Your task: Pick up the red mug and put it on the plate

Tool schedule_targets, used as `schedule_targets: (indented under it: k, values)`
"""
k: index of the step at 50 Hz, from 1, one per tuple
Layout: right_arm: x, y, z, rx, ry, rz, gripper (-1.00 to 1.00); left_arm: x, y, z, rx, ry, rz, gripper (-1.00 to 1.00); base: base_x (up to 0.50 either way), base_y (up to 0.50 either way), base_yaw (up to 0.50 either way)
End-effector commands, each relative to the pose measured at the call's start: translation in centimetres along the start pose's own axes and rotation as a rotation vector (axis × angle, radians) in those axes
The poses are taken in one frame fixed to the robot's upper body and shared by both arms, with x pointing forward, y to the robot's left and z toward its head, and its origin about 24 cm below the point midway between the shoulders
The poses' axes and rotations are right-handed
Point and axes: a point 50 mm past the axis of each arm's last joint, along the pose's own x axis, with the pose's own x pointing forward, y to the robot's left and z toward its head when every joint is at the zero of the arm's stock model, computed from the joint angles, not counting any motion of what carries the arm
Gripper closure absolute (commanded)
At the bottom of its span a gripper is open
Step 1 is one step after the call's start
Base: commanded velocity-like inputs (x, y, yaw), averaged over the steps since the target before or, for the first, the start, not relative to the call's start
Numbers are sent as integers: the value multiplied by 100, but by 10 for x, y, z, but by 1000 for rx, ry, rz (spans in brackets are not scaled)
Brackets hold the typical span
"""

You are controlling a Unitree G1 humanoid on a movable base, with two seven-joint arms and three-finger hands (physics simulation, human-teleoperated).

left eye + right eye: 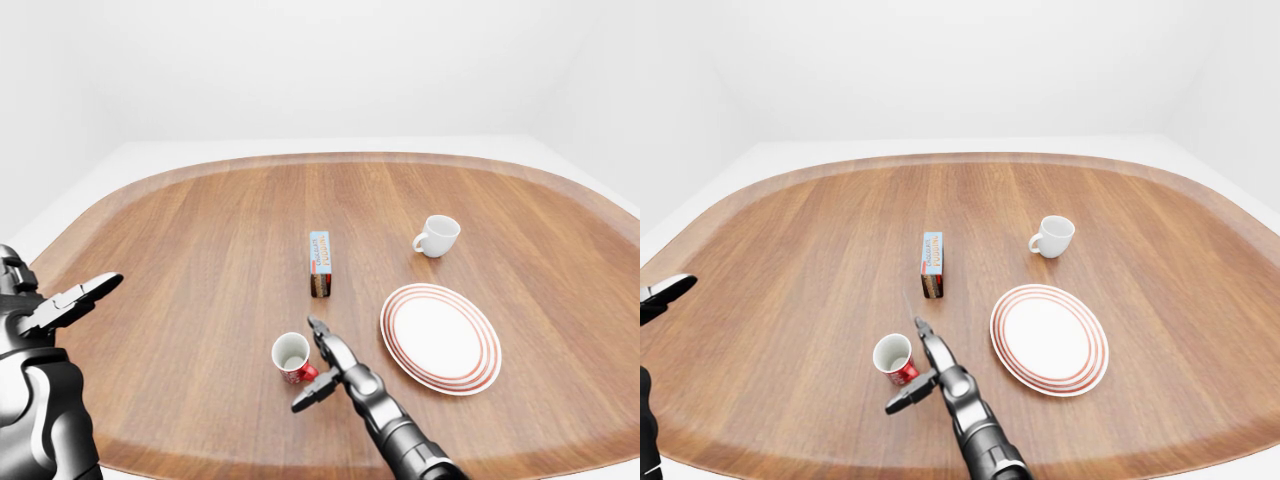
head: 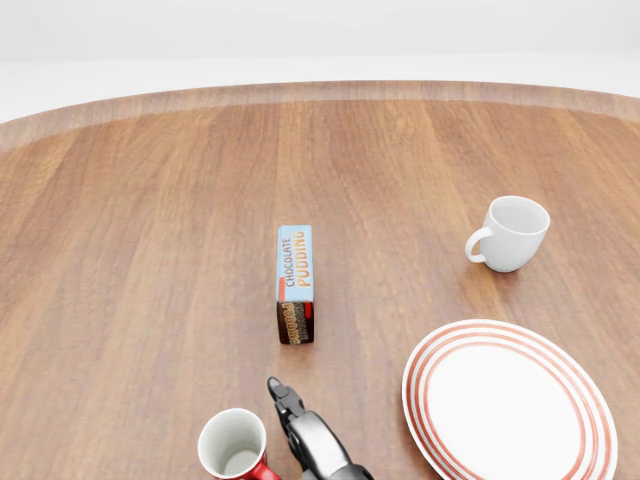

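Note:
The red mug (image 1: 291,357), white inside, stands upright on the wooden table at the lower middle of the left-eye view. It also shows in the head view (image 2: 234,450). The white plate (image 1: 440,338) with red rim rings lies to its right, apart from it. My right hand (image 1: 308,365) reaches in from the bottom, just right of the mug. Its fingers (image 1: 322,335) are spread open beside the mug's handle side and do not close round it. My left hand (image 1: 70,300) is open and empty at the far left.
A chocolate pudding box (image 1: 320,263) stands above the mug. A white mug (image 1: 437,236) stands above the plate. The oval wooden table (image 1: 200,230) has a raised rim, with white floor beyond.

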Motion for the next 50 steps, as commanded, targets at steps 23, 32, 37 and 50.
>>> schedule_targets:
  k: [23, 32, 37, 50]
  values:
    - [10, 0, -12, -5, 136, 7, -100, -1, -1, 3, -1, -11, -1, -100, 0, 0, 0]
    - [9, 2, -13, 0, 130, 17, 100, 0, 0, 0, 1, 0, 0, -100, 0, 0, 0]
    - [9, 2, -13, 2, 133, 19, 100, 0, 0, -1, 1, 3, -1, -100, 0, 0, 0]
    - [9, -9, 10, 8, 12, -11, 100, 0, 0, -2, 1, 7, 0, -100, 0, 0, 0]
